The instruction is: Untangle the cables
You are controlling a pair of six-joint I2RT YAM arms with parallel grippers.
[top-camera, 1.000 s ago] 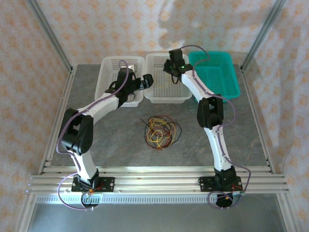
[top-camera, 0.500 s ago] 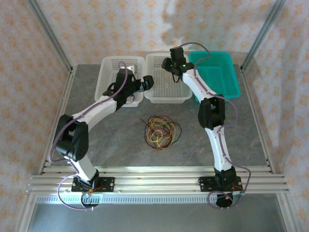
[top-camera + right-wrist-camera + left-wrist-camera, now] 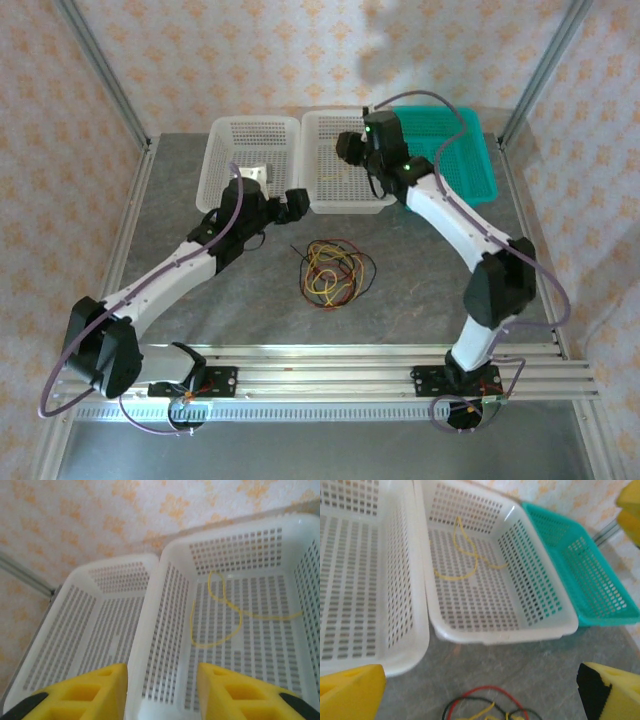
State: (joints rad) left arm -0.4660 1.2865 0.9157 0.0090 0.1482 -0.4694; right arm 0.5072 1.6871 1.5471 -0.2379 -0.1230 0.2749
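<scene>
One yellow cable (image 3: 223, 601) in basket (image 3: 165, 645), tangle (image 3: 335, 272) outside

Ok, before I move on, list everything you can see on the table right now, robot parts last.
left basket: 1, white, far edge of the table
middle basket: 1, white, between the other two baskets
teal basket: 1, teal, far right, beside the middle basket
loose cable: 1, yellow, lying on the floor of the middle basket
cable tangle: 1 bundle, red, yellow and black, on the table in front of the baskets
table: 1, grey
left gripper: 1, yellow pads, wide open, by the baskets' near edge
right gripper: 1, yellow pads, open, over the middle basket
</scene>
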